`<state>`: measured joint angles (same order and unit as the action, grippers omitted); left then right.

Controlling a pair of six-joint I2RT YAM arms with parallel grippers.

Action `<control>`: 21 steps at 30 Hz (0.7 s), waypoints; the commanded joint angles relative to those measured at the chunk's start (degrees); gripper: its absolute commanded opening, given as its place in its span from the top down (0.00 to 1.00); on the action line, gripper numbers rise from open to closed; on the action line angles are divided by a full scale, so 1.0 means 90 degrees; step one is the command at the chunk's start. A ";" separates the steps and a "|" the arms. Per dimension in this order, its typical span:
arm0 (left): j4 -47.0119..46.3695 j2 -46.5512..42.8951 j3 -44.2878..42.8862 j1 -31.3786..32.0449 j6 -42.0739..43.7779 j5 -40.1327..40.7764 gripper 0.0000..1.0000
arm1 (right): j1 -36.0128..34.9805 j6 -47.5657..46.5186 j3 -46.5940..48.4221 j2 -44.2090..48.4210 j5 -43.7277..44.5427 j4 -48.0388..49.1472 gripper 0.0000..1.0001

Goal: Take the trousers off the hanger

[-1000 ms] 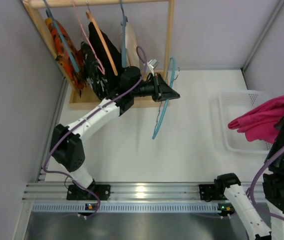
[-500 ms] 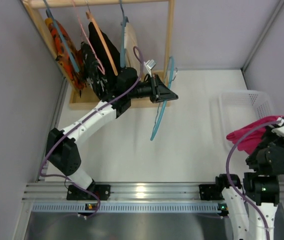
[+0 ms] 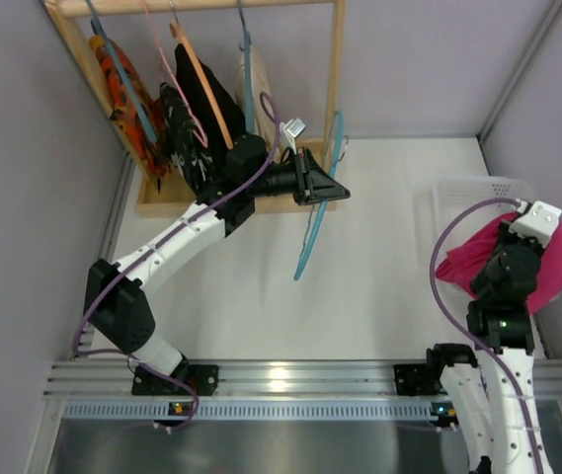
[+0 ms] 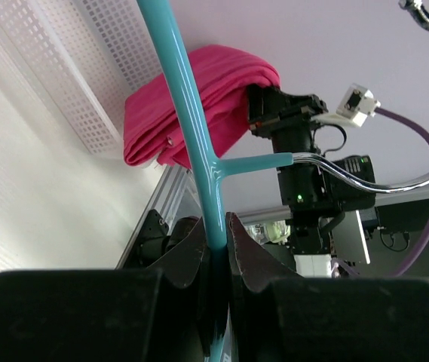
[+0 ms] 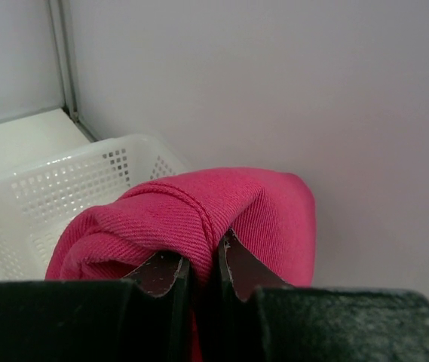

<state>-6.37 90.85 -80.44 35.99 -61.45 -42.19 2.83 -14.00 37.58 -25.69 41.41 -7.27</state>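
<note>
**Operator:** Condition of the left gripper (image 4: 216, 235)?

**Technician:** Closed on the shaft of the teal hanger (image 3: 308, 237), jaws pressed against both sides. The hanger is held just beside the right post of the wooden rack (image 3: 336, 69).

**Operator:** Condition of the right gripper (image 5: 203, 260)?

**Technician:** Clamped on a fold of the pink trousers (image 5: 199, 207).

**Operator:** Location of the trousers?

**Technician:** Off the hanger and well apart from it. They are bunched at the right gripper, over the white basket (image 3: 455, 197) at the right side of the table. Contact with the basket floor cannot be determined.

**Operator:** Other items?

**Technician:** Several garments (image 3: 187, 128) hang at the rack's left end.
</note>
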 commanded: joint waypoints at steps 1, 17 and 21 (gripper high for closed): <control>-0.0415 -0.0436 0.0022 -0.0034 0.0177 -0.0029 1.00 | 0.0086 -0.0163 0.0044 -0.0474 -0.0596 0.1792 1.00; -0.0405 -0.0534 0.0305 -0.0053 0.0197 -0.0106 1.00 | 0.1833 0.0344 0.0717 -0.4868 -0.3945 0.2329 1.00; -0.0405 -0.0543 0.0344 -0.0044 0.0255 -0.0107 1.00 | 0.1902 0.0422 0.0833 -0.5806 -0.4288 0.2946 1.00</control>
<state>-6.28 89.47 -77.45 35.88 -61.06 -42.46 19.07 -12.10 41.52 -74.46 8.67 11.14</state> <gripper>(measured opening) 0.133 0.100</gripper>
